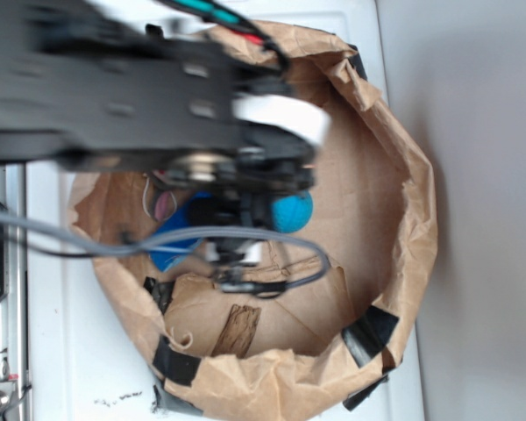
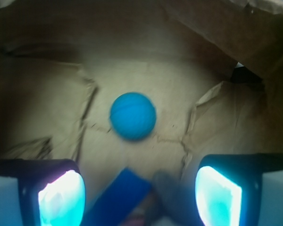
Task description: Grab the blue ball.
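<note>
Alignment is what the coming move turns on: in the wrist view the blue ball [image 2: 132,116] lies straight ahead of the gripper [image 2: 140,193], on the midline between the two pads [image 2: 62,197], but beyond their tips and not yet between them. The jaws stand wide apart and hold nothing, the gap between them clearly wider than the ball. So the reach looks to be a plain advance along the gripper's own axis, with little sideways correction, before closing. Being round, the ball has no long axis to square up to. It rests on the creased brown floor of the paper bag [image 1: 403,289], well apart from the bag's walls. A flat blue block [image 2: 120,197] lies nearer, between the pads, and may brush them. The ball is teal-blue, matte, faintly ridged, small and evenly lit.
</note>
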Robot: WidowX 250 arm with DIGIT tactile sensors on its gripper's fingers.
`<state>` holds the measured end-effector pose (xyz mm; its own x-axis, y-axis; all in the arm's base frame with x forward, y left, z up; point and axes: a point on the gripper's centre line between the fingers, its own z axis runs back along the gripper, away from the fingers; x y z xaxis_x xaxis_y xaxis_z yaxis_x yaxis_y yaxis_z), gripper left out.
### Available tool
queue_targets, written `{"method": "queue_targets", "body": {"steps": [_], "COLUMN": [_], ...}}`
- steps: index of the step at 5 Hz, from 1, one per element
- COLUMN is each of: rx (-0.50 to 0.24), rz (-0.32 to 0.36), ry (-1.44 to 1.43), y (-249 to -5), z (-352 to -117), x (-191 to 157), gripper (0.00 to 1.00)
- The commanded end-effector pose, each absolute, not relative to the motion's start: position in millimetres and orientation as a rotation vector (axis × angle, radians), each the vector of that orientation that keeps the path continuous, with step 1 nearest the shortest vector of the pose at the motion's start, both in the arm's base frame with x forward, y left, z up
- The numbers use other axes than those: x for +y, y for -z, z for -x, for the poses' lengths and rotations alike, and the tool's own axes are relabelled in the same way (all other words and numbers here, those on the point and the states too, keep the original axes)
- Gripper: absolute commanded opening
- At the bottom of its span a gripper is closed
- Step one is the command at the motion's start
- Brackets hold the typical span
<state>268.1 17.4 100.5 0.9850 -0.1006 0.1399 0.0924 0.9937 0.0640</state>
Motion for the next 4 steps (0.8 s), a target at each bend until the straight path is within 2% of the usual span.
{"method": "queue_targets", "body": {"steps": [1,3,4], "rx": [-0.174,-0.172,-0.167], "rz": [-0.108,-0.152,-0.167], "ry": [0.093,0.117,0.141], "y": [-86,-51,-47], "z": [-309,-321,-312], "x": [-2,-12,-9], "gripper": [1.0,1.0,1.0]}}
